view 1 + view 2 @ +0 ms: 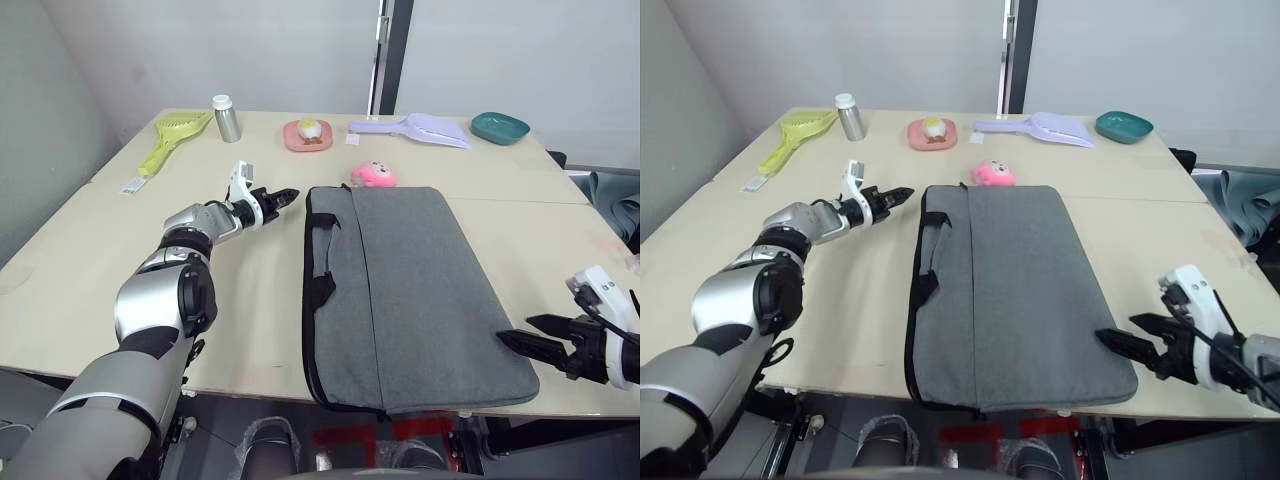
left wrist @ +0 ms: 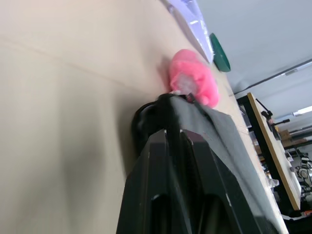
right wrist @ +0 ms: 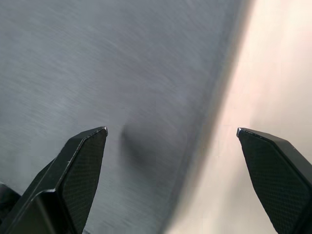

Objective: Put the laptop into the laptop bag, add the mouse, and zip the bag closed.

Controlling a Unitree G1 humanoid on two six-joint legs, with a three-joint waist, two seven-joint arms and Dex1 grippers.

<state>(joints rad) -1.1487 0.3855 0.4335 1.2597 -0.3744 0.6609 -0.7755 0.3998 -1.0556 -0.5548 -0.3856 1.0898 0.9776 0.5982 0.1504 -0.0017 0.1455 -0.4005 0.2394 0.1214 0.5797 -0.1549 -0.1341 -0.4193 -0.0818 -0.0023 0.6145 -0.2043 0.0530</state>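
Desk (image 1: 90, 250), pale wood, carries everything here. Largest on it is the laptop bag (image 1: 420, 290), lying flat and lengthwise in the middle, its near end at the desk's front edge, its black strap handles (image 1: 322, 262) along the side facing the left arm. The bag looks closed and flat, though I cannot tell how far the zipper runs. A pink plush charm (image 1: 374, 174) lies on the desk touching the bag's far end.

Along the far side of the desk, well apart from the bag, sit a lilac scoop (image 1: 412, 128), a yellow-green scoop (image 1: 175, 136), a teal dish (image 1: 500, 127), a pink plate (image 1: 307, 135) with something small on it, and a metal bottle (image 1: 227, 119) with a white cap.

Left gripper (image 1: 284, 196) is stretched out low over the desk just beside the bag's far left corner, pointing at it, its fingers drawn together with nothing between them. Right gripper (image 1: 528, 333) hovers at the bag's near right corner, fingers spread wide and empty; in the right wrist view one finger (image 3: 83, 161) is over grey fabric and the other over bare desk.
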